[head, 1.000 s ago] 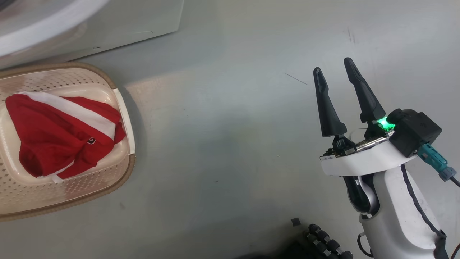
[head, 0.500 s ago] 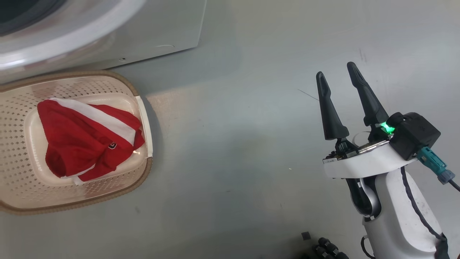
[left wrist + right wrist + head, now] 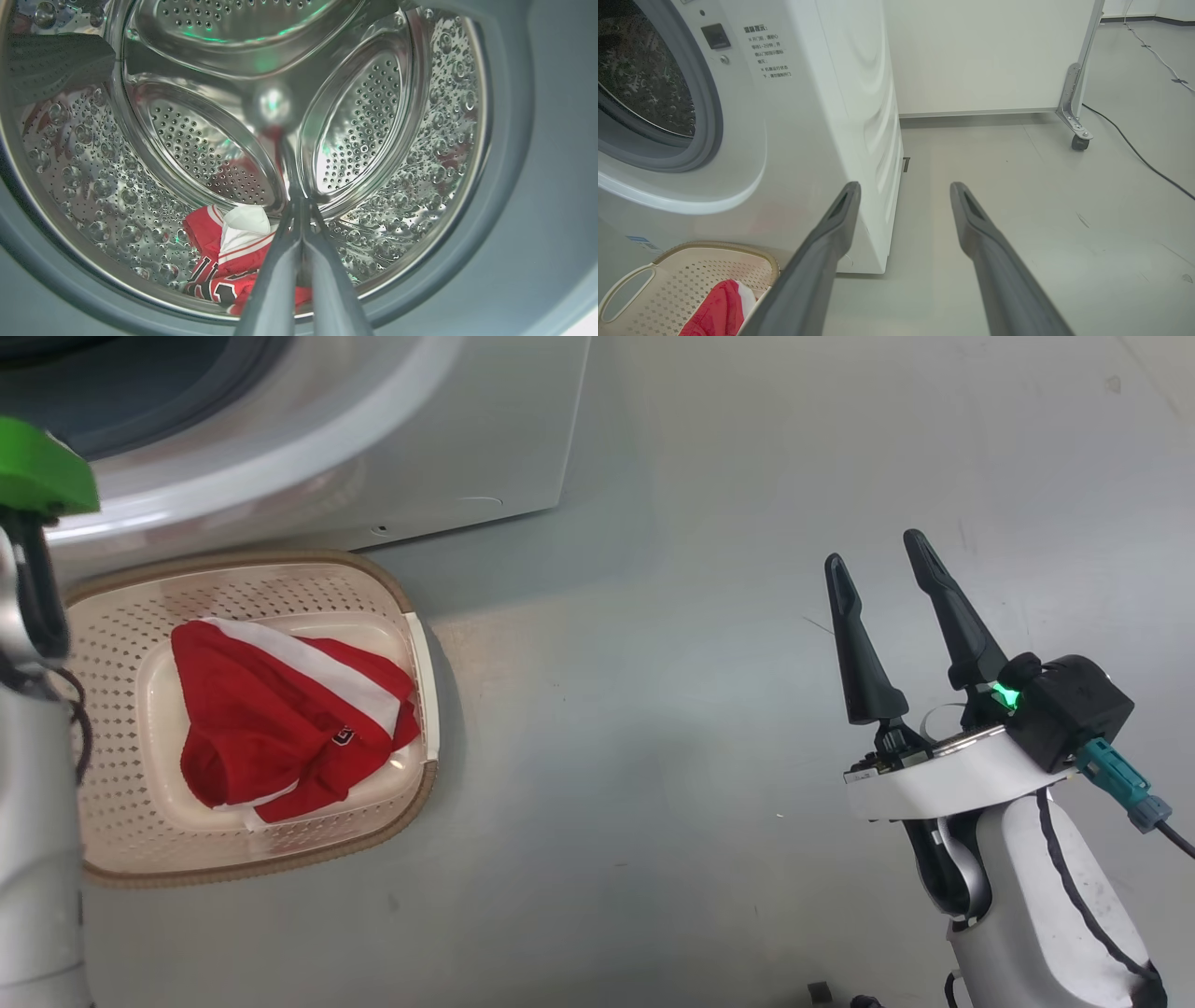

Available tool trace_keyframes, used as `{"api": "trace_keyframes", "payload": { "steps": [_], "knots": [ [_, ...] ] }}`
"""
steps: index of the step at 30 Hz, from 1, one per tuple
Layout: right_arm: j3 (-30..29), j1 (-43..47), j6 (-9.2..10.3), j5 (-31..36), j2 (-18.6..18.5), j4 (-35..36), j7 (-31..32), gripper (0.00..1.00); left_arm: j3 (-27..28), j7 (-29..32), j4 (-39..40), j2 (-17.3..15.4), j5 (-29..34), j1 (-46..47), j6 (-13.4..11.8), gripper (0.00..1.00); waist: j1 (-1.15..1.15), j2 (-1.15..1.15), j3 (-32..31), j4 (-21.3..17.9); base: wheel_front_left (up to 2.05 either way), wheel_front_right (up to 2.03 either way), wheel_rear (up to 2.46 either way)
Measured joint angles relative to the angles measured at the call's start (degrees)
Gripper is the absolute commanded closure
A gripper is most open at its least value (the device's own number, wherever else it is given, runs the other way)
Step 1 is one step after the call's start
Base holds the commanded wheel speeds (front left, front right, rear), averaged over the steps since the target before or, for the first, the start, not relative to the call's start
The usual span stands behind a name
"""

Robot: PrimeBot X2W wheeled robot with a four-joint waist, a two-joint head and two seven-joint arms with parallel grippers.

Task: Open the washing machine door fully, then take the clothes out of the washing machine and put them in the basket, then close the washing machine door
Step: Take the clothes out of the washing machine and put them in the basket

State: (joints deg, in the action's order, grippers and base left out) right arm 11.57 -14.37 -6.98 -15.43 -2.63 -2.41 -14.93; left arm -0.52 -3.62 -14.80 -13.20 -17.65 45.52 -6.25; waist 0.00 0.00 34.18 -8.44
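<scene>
A crumpled bright red garment with a broad white stripe (image 3: 280, 728) lies in the cream perforated plastic basket (image 3: 112, 728), brown-rimmed, just in front of the big white washing machine (image 3: 485, 439). A red numbered jersey (image 3: 219, 275) sits low in its dimpled steel drum (image 3: 364, 116). The left gripper (image 3: 300, 207) points into the drum, fingers together. The right gripper (image 3: 875, 553), beside the machine, holds its fingers apart.

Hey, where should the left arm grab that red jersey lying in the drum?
Grip the jersey at its raised, bunched fold beside the white patch, coming in through the front mouth of the drum and down. It lies crumpled low on the curved wall.
</scene>
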Motion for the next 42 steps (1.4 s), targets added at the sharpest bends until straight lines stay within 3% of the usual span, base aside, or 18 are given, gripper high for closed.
{"api": "trace_keyframes", "payload": {
  "steps": [2, 3, 4, 24, 42],
  "knots": [
    [-0.1, 0.2, 0.00, 0.1, 0.0, 0.0, 0.0, 0.00, -0.2, -1.3, 0.6, 1.0, 0.0, -2.3, 0.0, 0.55, 0.00, 0.00, -0.8, 0.4, 0.00, 0.00, 0.00],
    [-0.1, 0.5, 0.00, 0.3, 0.0, -0.1, 0.0, 0.00, -0.5, -1.9, 0.8, 1.4, 0.0, -3.5, 0.0, 0.15, 0.00, 0.00, -1.2, 0.6, 0.00, 0.00, 0.00],
    [-0.1, 0.8, 0.00, 0.5, 0.0, -0.3, 0.0, 0.00, -0.7, -2.6, 1.0, 1.7, 0.0, -4.6, 0.0, 0.00, 0.00, 0.00, -1.6, 0.8, 0.00, 0.00, 0.00],
    [-1.5, 4.5, 0.00, 2.5, -0.6, -2.4, 0.0, 0.00, -3.5, -9.5, 5.4, 8.9, 0.6, -24.7, -0.1, 0.00, 0.00, 0.00, -10.7, 4.5, 0.00, 0.00, 0.00],
    [-3.6, 12.2, 0.01, 3.7, -0.8, -4.4, 0.0, 0.00, -8.1, -10.1, 7.1, 9.9, 1.4, -40.7, -0.3, 0.00, 0.00, 0.00, -21.6, 8.3, 0.00, 0.00, 0.00]
  ]
}}
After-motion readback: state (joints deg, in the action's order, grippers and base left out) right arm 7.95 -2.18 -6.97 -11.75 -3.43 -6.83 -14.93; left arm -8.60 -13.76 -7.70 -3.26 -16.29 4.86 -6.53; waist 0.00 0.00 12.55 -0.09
